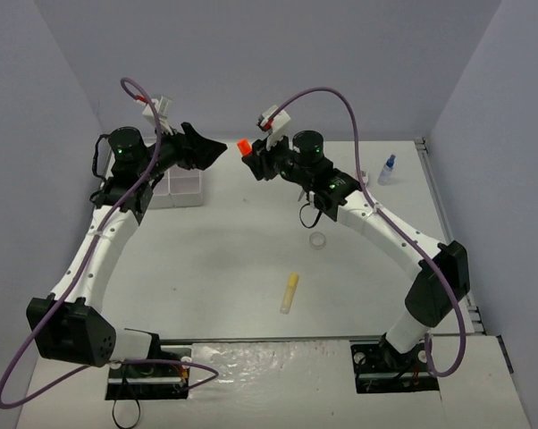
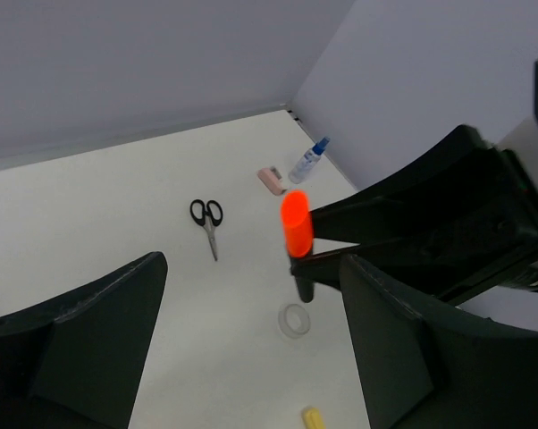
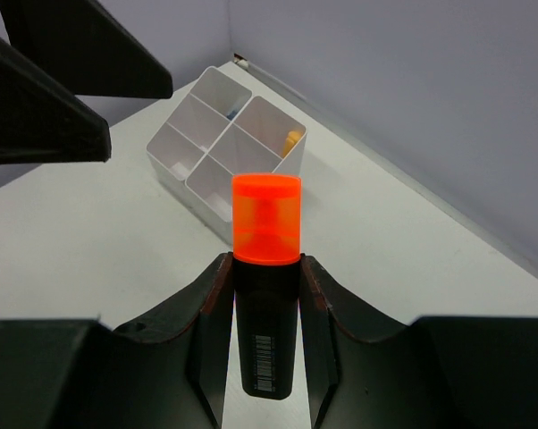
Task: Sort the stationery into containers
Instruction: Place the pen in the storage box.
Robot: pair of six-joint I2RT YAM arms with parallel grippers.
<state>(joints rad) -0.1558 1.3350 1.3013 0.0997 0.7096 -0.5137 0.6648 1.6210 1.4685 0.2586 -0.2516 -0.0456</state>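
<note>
Top external: pale table (image 1: 233, 268) between grey walls (image 1: 251, 54); left claw (image 1: 215, 147) open, right claw (image 1: 251, 163) grips orange-black marker (image 1: 243, 145).

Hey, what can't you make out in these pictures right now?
Tray contents: overhead the left arm covers part of it; in the right wrist view its walls hide all but blue and yellow slivers.
Scissors: missing overhead, likely behind the right arm.
Yellow stick: cut by the left wrist view's bottom edge.

Table (image 1: 233, 268) with scissors (image 2: 207, 223), tape ring (image 1: 318, 239), tray (image 1: 181, 189)
</note>
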